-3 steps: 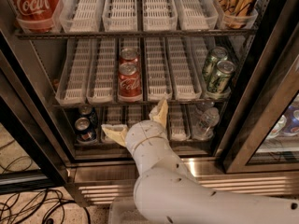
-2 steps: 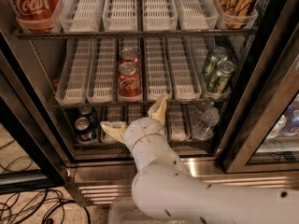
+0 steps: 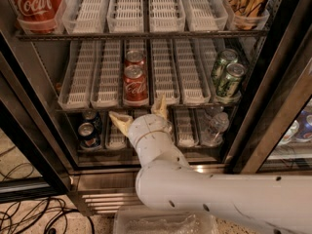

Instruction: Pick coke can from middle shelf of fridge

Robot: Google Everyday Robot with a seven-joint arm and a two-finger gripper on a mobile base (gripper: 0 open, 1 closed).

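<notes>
Since the earlier views, the gripper [image 3: 137, 106] has moved a little on the level, near the front edge of the middle shelf [image 3: 80, 99]. Its fingers [image 3: 121, 121] are spread wide and nothing is held. The coke can [image 3: 135, 84] is unmoved. It stands upright at the near end of a lane tray left of centre on the middle shelf, with a second red can [image 3: 135, 58] just behind it. The gripper is placed just below and in front of the can, not yet around it, so the approach is judged well begun and the grasp not yet made.

The lane trays to the left and right of the can hold nothing, so room is left for a finger on each side. The shelf's front edge lies between the fingers and the can and would have to be cleared by a rise before reaching in. The green cans [image 3: 226, 74] stand well apart on the right. The fridge [image 3: 29, 130] door frames are far off on both sides.
</notes>
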